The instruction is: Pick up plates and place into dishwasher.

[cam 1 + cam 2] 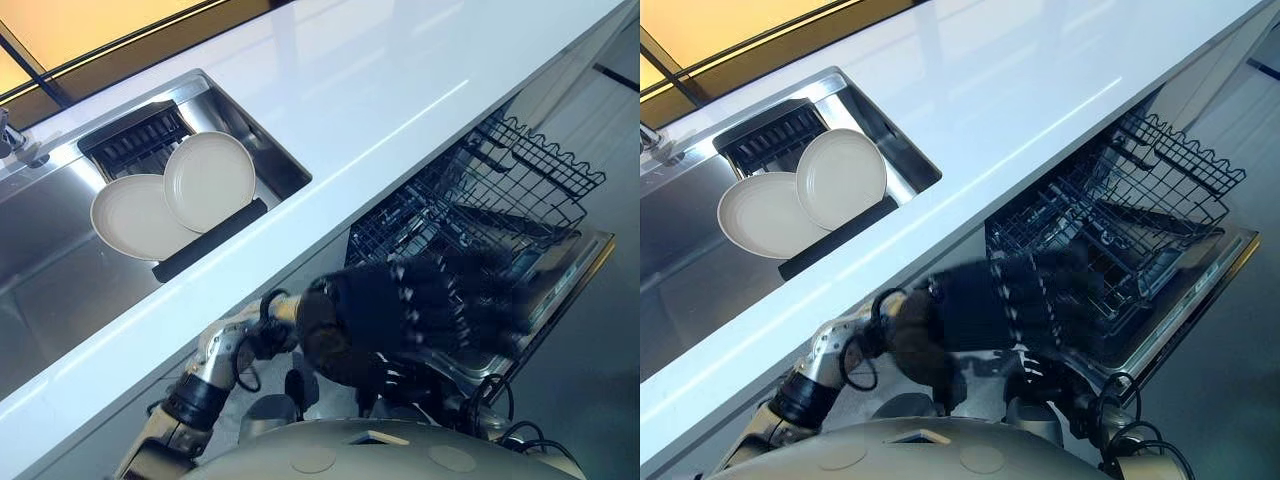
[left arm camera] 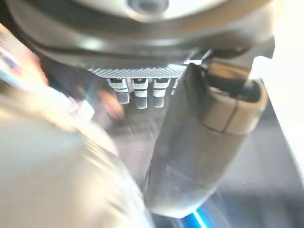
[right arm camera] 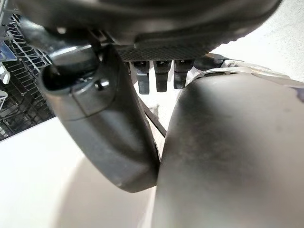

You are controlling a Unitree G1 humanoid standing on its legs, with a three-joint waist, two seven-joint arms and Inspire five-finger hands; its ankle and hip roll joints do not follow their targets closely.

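Observation:
Two cream plates lie nearly flat in the steel sink [image 1: 50, 290], one [image 1: 210, 180] overlapping the other [image 1: 130, 215], against a black strip [image 1: 210, 240]. Below the counter the dishwasher is open, with its black wire rack [image 1: 480, 200] pulled out over the lowered door [image 1: 570, 270]. My left hand [image 1: 420, 305] is blurred in front of that rack. Its fingers are stretched toward the rack and hold nothing. In the left wrist view its thumb [image 2: 204, 156] stands clear of the fingers. My right hand [image 3: 95, 123] hangs low beside the rack [image 3: 19, 85], fingers relaxed and empty.
A long white countertop [image 1: 400, 90] runs between the sink and the dishwasher. A black ribbed drainer [image 1: 135, 140] sits at the back of the sink behind the plates. A tap base [image 1: 15, 140] stands at the far left. Pale floor [image 1: 600, 400] lies beyond the door.

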